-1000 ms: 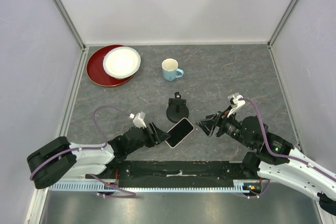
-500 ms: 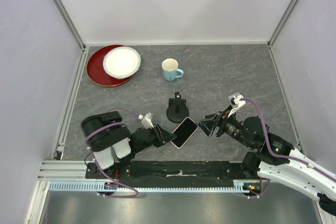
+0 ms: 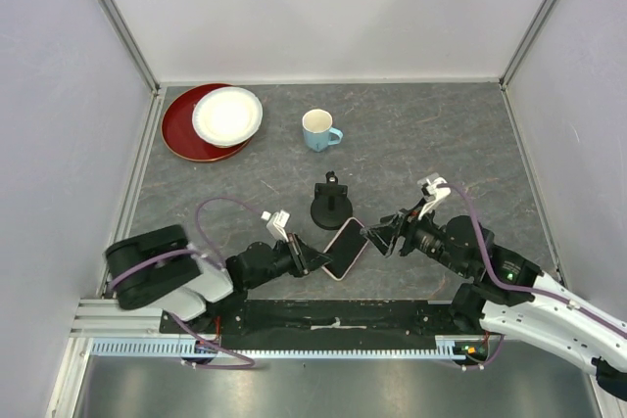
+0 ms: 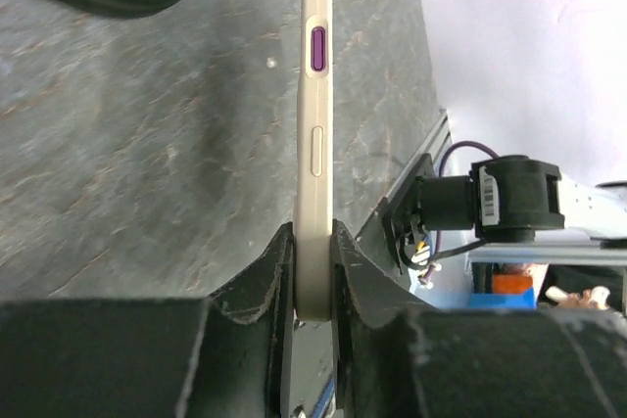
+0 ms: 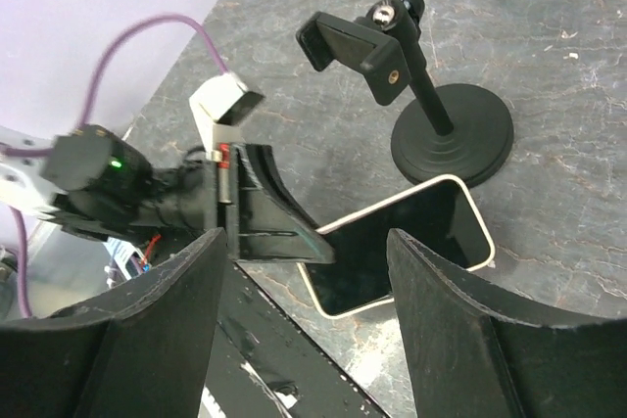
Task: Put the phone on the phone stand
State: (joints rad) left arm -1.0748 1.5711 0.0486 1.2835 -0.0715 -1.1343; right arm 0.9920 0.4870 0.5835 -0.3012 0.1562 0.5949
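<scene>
The phone [image 3: 345, 247] is face up and slightly tilted just in front of the phone stand [image 3: 331, 205]. My left gripper [image 3: 315, 263] is shut on its near-left end. In the left wrist view the phone [image 4: 315, 124] runs edge-on between the jaws of the left gripper [image 4: 313, 242], pale beige with a purple side button. In the right wrist view its dark glossy face [image 5: 407, 242] shows below the black phone stand [image 5: 431, 115], whose clamp is empty. My right gripper [image 3: 377, 237] stands open at the phone's right end; nothing sits between the jaws of this right gripper [image 5: 306, 242].
A white plate [image 3: 227, 115] rests on a red plate [image 3: 186, 139] at the back left. A light blue mug [image 3: 318, 130] stands behind the stand. Grey walls close in the table on three sides.
My left gripper has closed on the phone's end and its arm has swung round. The phone has turned a little. The right gripper has crept slightly left.
</scene>
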